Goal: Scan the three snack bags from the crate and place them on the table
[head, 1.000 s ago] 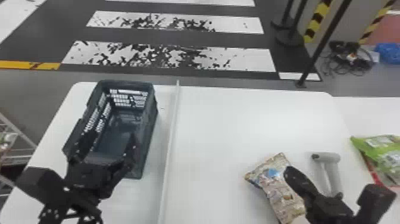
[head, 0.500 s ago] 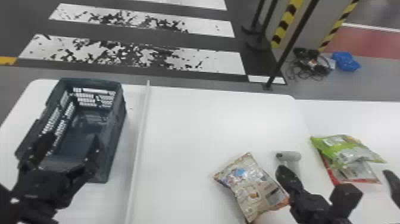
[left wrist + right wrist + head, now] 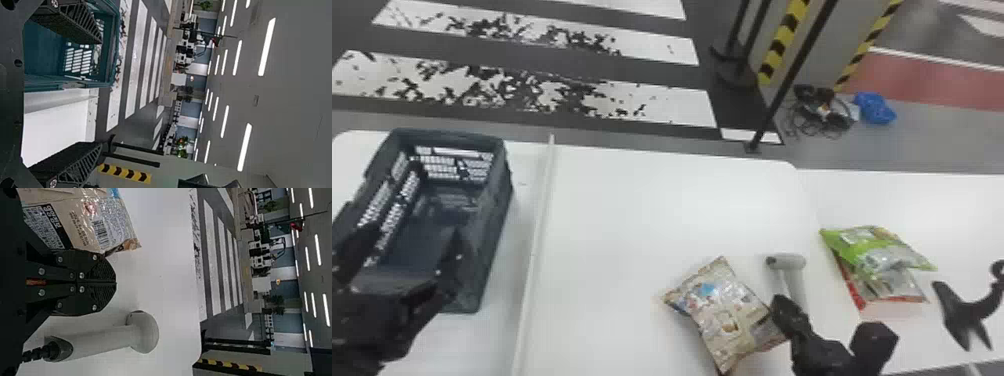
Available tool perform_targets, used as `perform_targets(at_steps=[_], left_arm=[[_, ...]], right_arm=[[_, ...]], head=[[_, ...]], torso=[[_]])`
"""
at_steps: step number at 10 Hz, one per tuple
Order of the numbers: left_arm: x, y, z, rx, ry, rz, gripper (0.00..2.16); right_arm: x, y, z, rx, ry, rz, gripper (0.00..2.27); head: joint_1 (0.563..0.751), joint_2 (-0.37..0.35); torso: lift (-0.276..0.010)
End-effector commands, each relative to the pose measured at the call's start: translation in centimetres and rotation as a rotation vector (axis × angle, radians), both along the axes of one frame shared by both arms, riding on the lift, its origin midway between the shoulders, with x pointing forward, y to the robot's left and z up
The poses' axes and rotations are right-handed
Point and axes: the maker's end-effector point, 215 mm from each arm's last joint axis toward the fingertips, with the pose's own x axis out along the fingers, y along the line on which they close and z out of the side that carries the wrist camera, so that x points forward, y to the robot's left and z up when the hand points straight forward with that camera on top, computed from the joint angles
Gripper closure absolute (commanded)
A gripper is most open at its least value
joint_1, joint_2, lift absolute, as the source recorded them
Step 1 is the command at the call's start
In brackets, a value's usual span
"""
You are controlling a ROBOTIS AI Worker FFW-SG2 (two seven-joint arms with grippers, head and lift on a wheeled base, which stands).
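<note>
Black right gripper (image 3: 780,304): fingers closed against each other; at the bag's right edge in head view, contact cannot be told
Beige snack bag (image 3: 727,312): flat on table (image 3: 612,240), long axis slanting from near right to far left; one short end faces far left
Left gripper (image 3: 407,260): fingers spread apart, over the crate's near part
Grey scanner (image 3: 787,262): lying right of beige bag, handle toward near side, head at far end, its dark face pointing left
Red bag (image 3: 857,295): partly under green bag (image 3: 852,242), both at right; green one's long axis runs far left to near right
Crate (image 3: 504,165): at left, long axis near to far
White ridge (image 3: 534,250): near to far, between crate and beige bag
Open room: bare white surface from ridge to beige bag, and beyond bag to far edge
</note>
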Motion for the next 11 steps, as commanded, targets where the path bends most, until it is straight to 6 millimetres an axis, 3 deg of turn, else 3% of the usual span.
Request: perform_targets(at_steps=[1,5,7,9,10,11], left_arm=[[0.0,0.1,0.1,0.000,-0.002,0.002,0.07],[0.0,0.2,0.2,-0.001,-0.006,0.004,0.07],[0.0,0.1,0.2,0.000,-0.005,0.002,0.07],[0.0,0.0,0.1,0.000,-0.002,-0.001,0.07],[-0.1,-0.3,0.0,-0.004,-0.001,-0.005,0.07],[-0.1,-0.6,0.0,-0.003,-0.001,-0.010,0.07]], right_arm=[[-0.9,0.9,-0.5,0.010,0.007,0.009,2.22],[-2.6,4.3,-0.8,0.051,0.012,0.050,2.22],[-2.3,4.9,-0.1,0.051,-0.016,0.052,2.22],[-0.3,3.7,4.1,0.025,-0.118,0.044,2.22],[0.2,4.5,6.6,0.041,-0.157,0.059,2.22],[-0.2,7.0,7.7,0.086,-0.155,0.102,2.22]], head=[[0.695,-0.241],[0.695,-0.206],[0.695,-0.177],[0.695,-0.171],[0.695,-0.179],[0.695,-0.177]], torso=[[-0.037],[-0.037],[-0.037],[-0.037],[-0.037],[-0.037]])
